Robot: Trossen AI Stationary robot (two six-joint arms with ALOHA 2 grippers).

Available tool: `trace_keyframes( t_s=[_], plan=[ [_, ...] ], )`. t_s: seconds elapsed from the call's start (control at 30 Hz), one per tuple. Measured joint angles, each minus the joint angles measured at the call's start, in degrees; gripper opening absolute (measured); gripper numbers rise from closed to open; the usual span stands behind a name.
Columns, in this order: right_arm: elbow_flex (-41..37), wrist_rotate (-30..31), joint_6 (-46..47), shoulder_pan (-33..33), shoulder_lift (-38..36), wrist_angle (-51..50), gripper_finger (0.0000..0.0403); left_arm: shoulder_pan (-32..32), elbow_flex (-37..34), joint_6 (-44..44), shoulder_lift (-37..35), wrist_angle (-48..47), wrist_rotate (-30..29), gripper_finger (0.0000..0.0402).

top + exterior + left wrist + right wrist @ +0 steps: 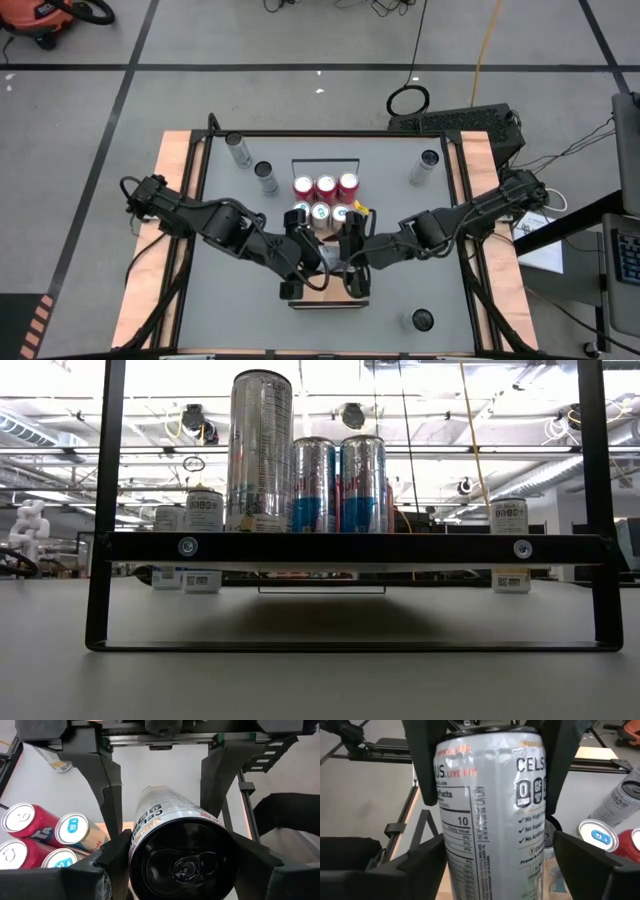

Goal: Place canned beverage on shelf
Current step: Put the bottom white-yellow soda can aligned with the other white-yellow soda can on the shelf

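Silver Celsius can [175,850] is tilted in the air, clamped in left pincer [175,865]; right pincer [495,865] flanks it, fingers apart, frame centre, above the shelf [325,298].

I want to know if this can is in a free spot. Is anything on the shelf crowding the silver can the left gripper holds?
Nothing touches it: the silver can is held apart from the red and blue-topped cans on the shelf.
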Motion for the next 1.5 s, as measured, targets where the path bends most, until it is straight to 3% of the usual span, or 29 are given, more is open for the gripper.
trace_keyframes(
  t_s=[0.13, 0.47, 0.77, 0.93, 1.17, 1.27, 1.37, 1.5],
  plan=[
    [0.0, -1.63, -0.64, -0.61, 0.0, 0.02, 0.0291, 0.35, 0.0, -0.13, 0.0, 0.04, 0.11, 0.0255],
    [0.0, -3.9, -3.52, -1.38, 0.0, -0.31, 0.0171, 0.7, 0.0, -0.59, 0.0, -0.38, -0.15, 0.0263],
    [-0.11, -8.95, -3.61, -1.29, -0.22, -2.4, 0.0172, -0.28, 0.04, 3.56, -0.22, 3.19, -1.77, 0.0343],
    [-0.11, -9.48, -3.41, -0.99, -0.99, -2.67, 0.0173, -1.23, 0.04, 4.38, -1.0, 4.13, -3.75, 0.0364],
    [-0.2, -14.82, -3.72, -0.14, -5.6, -8.93, 0.0173, -5.79, 0.04, 5.54, -5.95, 3.99, -15.45, 0.0365],
    [-3.86, -14.43, -4.55, 1.35, -8.66, -7.4, 0.0173, -8.41, 0.05, 6.31, -7.71, 3.33, -19.64, 0.0365],
    [-12.16, -14.46, -5.34, 2.79, -12.7, 0.12, 0.0174, -10.89, 0.07, 5.82, -8.2, -0.08, -25.86, 0.0365],
    [-26.52, -14.61, -8.07, 4.08, -17.67, 20.42, 0.0174, -12.74, -3.52, 5.94, -8.29, -0.59, -32.43, 0.0365]
  ],
)
